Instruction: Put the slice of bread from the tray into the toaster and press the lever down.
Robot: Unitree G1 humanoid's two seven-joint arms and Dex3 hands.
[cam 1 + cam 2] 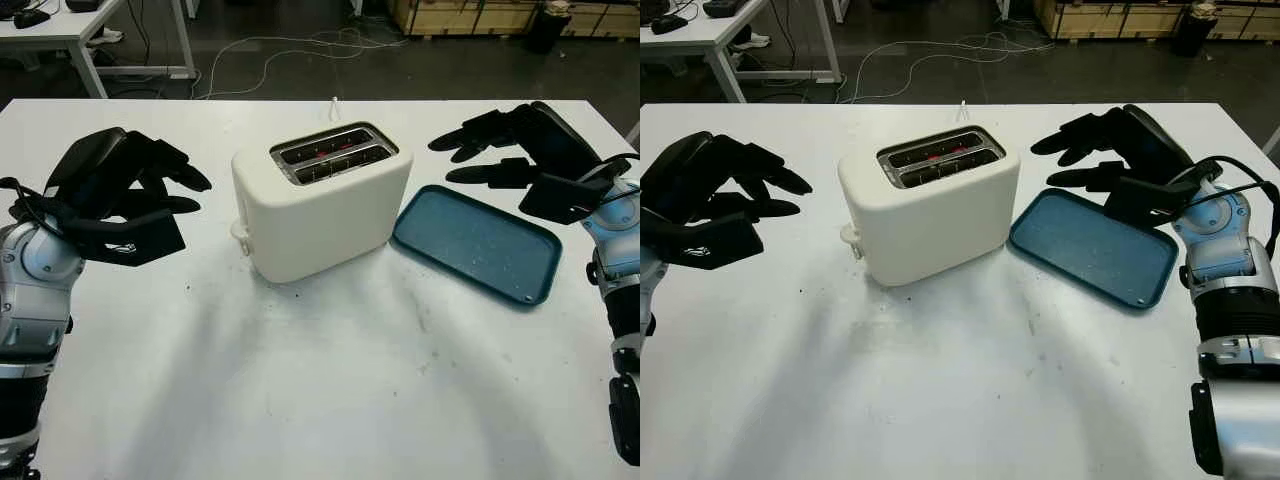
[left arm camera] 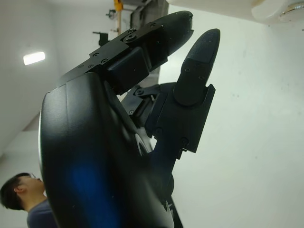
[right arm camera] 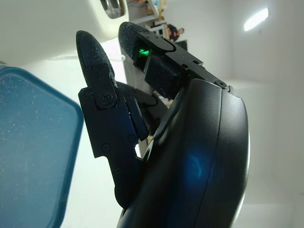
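A cream toaster (image 1: 320, 200) stands mid-table (image 1: 330, 400) with a blue tray (image 1: 478, 243) just beside it on the right, while the open left hand (image 1: 125, 195) and open right hand (image 1: 515, 150) hover at either side.

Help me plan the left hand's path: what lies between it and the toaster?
Bare white table; in the left eye view nothing stands between the open black left hand and the cream two-slot toaster.

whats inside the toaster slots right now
Looking down into the white toaster, both slots show dark metal guide wires, with a red glow in the rear one. No bread is visible in them, but the slot bottoms are hidden. The blue tray holds nothing.
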